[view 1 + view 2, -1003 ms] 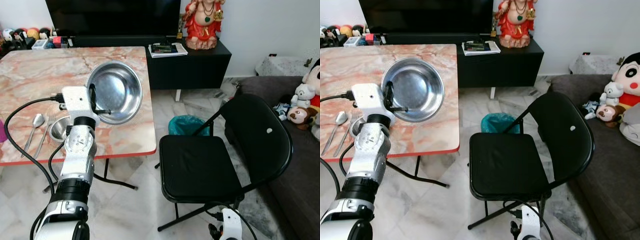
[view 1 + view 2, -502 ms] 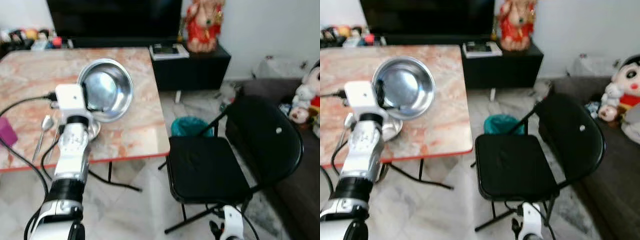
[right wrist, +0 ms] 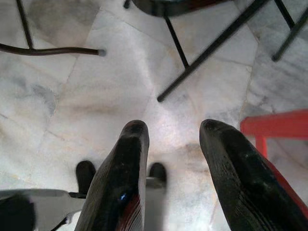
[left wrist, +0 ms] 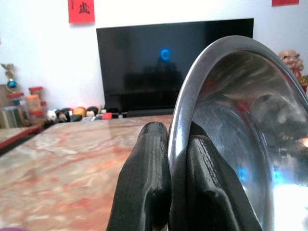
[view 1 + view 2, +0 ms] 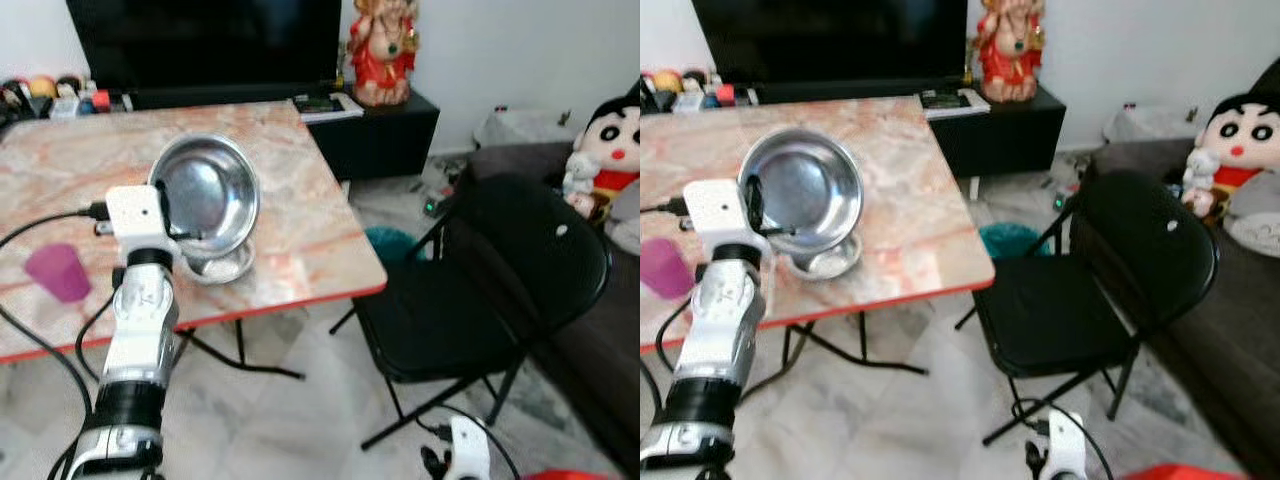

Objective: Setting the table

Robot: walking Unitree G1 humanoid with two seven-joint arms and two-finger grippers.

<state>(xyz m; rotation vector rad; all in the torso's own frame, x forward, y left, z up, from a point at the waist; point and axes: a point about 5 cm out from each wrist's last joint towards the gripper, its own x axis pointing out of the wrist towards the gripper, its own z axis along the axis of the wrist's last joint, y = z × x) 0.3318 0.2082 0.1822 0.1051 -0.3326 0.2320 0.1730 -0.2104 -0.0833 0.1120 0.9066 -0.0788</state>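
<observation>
My left gripper (image 5: 178,212) is clamped on the rim of the big steel bowl (image 5: 205,190), one finger (image 4: 144,178) outside the wall and the other inside. The bowl hangs nearly on edge, its open face turned toward me, above the near part of the tabletop (image 5: 300,215). Just below its lower rim sits a small steel dish (image 5: 222,266), so close that I cannot tell whether they touch. To lay the bowl flat, I judge I must tip the open face upward and set it down on bare marble, clear of the dish. Left of my arm a purple cup (image 5: 58,272) stands near the front edge.

The tabletop is pinkish marble with a red border. Behind it stand a dark TV and a low black cabinet bearing a red figurine (image 5: 378,50). To the right is a black folding chair (image 5: 490,290), with plush toys on a sofa beyond. My right gripper (image 3: 171,159) hangs idle over the floor, fingers apart and holding nothing.
</observation>
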